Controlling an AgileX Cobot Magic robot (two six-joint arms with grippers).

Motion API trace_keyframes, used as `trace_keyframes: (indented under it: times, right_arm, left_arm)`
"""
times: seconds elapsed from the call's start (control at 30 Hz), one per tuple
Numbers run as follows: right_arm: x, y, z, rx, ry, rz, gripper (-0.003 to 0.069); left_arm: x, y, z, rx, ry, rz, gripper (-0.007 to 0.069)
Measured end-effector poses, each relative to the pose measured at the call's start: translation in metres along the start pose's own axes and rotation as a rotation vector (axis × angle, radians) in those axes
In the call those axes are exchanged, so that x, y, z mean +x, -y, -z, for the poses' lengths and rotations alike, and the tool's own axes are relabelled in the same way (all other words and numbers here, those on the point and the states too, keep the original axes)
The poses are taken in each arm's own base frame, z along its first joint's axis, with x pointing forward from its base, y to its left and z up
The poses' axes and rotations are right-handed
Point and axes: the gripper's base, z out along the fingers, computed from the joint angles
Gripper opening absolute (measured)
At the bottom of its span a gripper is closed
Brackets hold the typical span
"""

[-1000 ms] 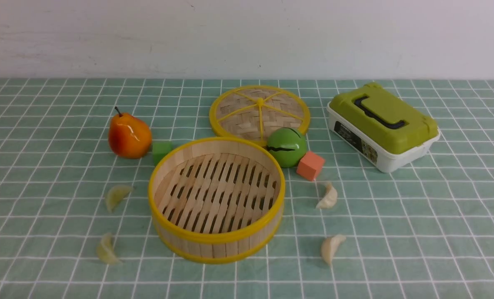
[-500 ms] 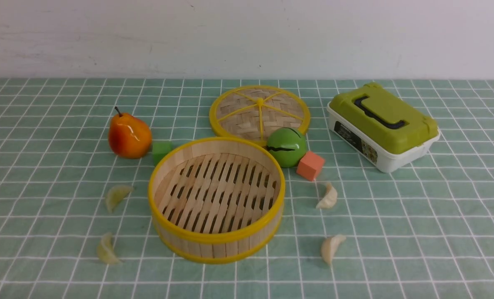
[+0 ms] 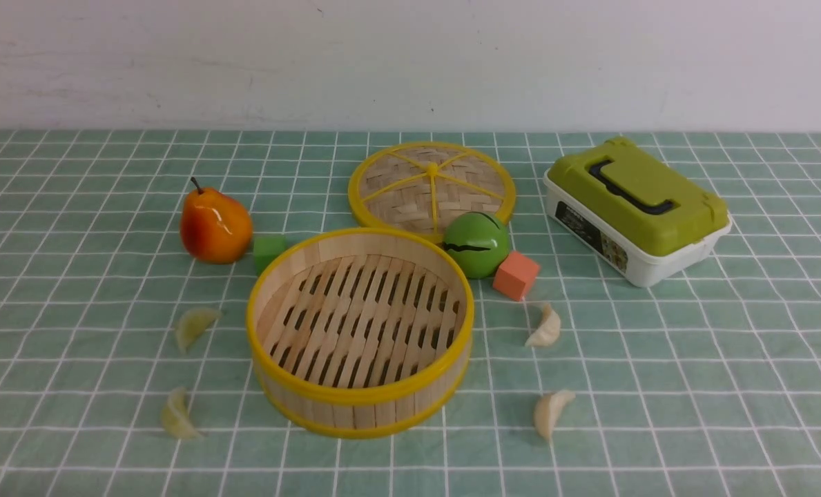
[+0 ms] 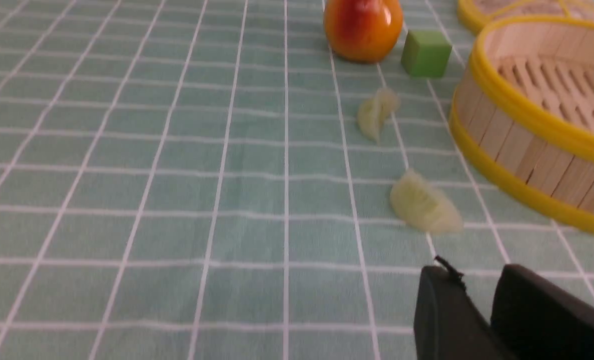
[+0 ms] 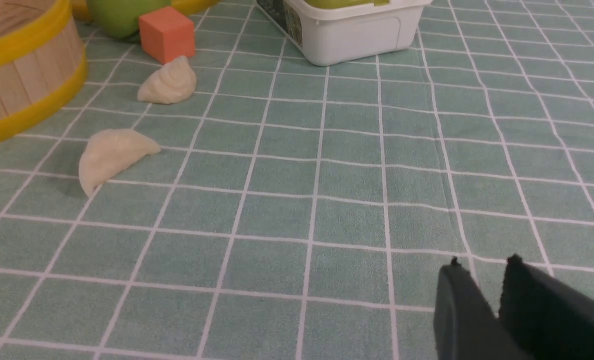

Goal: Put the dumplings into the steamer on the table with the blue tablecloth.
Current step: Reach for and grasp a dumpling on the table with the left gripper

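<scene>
front view puts the far yellow-green dumpling (image 3: 195,324) and the near yellow-green dumpling (image 3: 175,414) to the left of the steamer (image 3: 358,404), with the far off-white dumpling (image 3: 545,326) and the near off-white dumpling (image 3: 550,411) to its right. all four lie on the table with the blue tablecloth (image 3: 659,386), near the basket but apart from it, and the slatted bottom is bare. so the task looks to be at its very start, the first reach-and-pick not yet made.

behind the steamer lie the woven lid (image 3: 431,183), a green ball (image 3: 477,243) and an orange cube (image 3: 516,275) just beside the far off-white dumpling. a green cube (image 3: 268,250) and a pear (image 3: 215,224) sit to the back left, a green-lidded box (image 3: 634,207) to the back right.

the next move likely calls for each arm to go to the nearest dumpling on its own side, widen its jaws to straddle the crescent, and drop low to the cloth. the orange cube may crowd the far pick.

the left gripper (image 4: 476,275) hangs over the cloth short of the near yellow-green dumpling, jaws parted only a little and empty. the right gripper (image 5: 481,265) is likewise slightly parted, holding nothing, well apart from both off-white dumplings.
</scene>
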Motion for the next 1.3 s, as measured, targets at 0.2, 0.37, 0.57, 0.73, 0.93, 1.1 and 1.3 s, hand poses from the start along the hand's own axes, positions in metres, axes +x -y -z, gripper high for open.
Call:
trace_keyframes:
  times: [0.2, 0.37, 0.57, 0.73, 0.93, 1.1, 1.3]
  right_arm:
    - [-0.01, 0.0, 0.0, -0.005, 0.131, 0.003, 0.0146]
    - [-0.031, -0.001, 0.005, -0.015, 0.372, 0.003, 0.0147]
    - [-0.056, -0.002, 0.02, -0.088, 0.681, -0.165, 0.0153]
    - [-0.069, -0.003, 0.034, -0.218, 0.883, -0.378, 0.0157]
    - [-0.093, -0.003, 0.048, -0.246, 0.912, -0.405, 0.0059]
    - [-0.131, -0.003, 0.06, -0.176, 0.827, -0.315, -0.0016]
    - [-0.138, -0.001, 0.021, -0.028, 0.4, -0.102, -0.0005]
  left_arm:
    - [-0.021, 0.003, 0.002, 0.031, 0.233, -0.001, 0.0158]
    - [-0.038, 0.005, 0.009, 0.058, 0.436, -0.005, 0.0162]
    - [-0.055, 0.007, 0.019, 0.096, 0.644, 0.021, 0.0167]
    - [-0.063, 0.009, 0.026, 0.194, 0.748, 0.22, 0.0175]
    - [-0.086, 0.011, 0.037, 0.3, 0.742, 0.461, 0.0129]
    - [-0.147, 0.017, 0.058, 0.243, 0.691, 0.387, -0.0014]
    - [-0.175, 0.019, 0.0, 0.117, 0.327, 0.443, -0.0014]
